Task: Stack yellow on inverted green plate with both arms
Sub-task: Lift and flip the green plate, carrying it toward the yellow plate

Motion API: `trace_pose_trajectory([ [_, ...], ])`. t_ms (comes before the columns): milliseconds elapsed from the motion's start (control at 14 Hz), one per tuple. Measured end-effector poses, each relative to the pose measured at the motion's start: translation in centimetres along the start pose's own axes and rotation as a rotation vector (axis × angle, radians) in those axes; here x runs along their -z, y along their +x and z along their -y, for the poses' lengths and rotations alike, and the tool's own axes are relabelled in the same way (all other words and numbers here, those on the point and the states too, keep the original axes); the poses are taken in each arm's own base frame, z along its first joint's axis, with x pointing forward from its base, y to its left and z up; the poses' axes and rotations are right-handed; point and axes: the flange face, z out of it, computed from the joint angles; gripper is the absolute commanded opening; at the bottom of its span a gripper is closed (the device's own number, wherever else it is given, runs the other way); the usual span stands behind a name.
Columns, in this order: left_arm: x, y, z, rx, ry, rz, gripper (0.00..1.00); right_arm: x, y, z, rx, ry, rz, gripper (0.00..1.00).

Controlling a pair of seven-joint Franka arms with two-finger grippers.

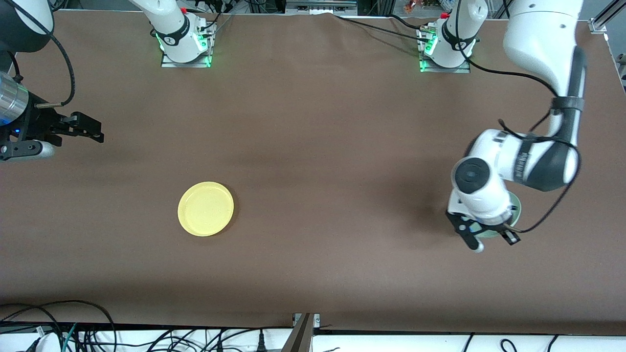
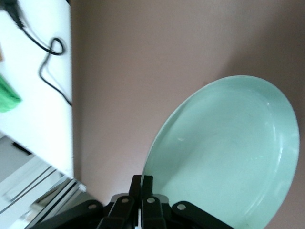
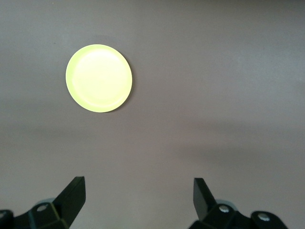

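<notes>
Front view: left gripper [image 1: 485, 233] clamped on green plate [image 1: 514, 211] rim; right arm waits.
Front view: yellow plate [image 1: 206, 209] lies flat toward the right arm's end, well apart from the left gripper, nearer the parked right gripper [image 1: 83, 128].
Left wrist view: fingers [image 2: 142, 195] pinch the green plate's [image 2: 224, 157] edge; plate tilted, hollow face showing, so not yet inverted.
Right wrist view: right gripper [image 3: 138, 193] spread wide, empty; yellow plate [image 3: 98, 78] ahead of it on the table.

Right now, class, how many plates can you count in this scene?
2. The round pale yellow plastic plate lies flat toward the right arm's end of the table. The round pale mint-green plate is gripped at its rim by the left tool, mostly hidden under that arm.
</notes>
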Motion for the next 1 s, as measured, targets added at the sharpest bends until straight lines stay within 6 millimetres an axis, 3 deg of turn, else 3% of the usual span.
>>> trace_pose_trajectory([
  [286,5.9,5.9,-6.4,0.07,0.162,0.111,0.0,-0.1,0.0,-0.3,-0.004,0.0,0.002,1.0],
  [429,7.7,9.7,-11.9,0.145,0.259,0.176,0.0,-0.4,0.1,-0.3,-0.005,0.0,0.005,1.0],
  [643,8.4,14.5,-20.4,0.215,0.386,0.253,0.0,-1.1,0.7,-0.4,-0.006,-0.003,-0.005,1.0],
  [714,8.6,15.4,-21.7,0.256,0.412,0.255,0.0,-1.5,1.1,-0.4,-0.006,-0.004,-0.009,1.0],
  [1000,10.4,16.9,-22.8,0.352,0.453,0.218,0.0,-2.8,2.2,-0.4,-0.006,-0.009,-0.024,1.0],
])
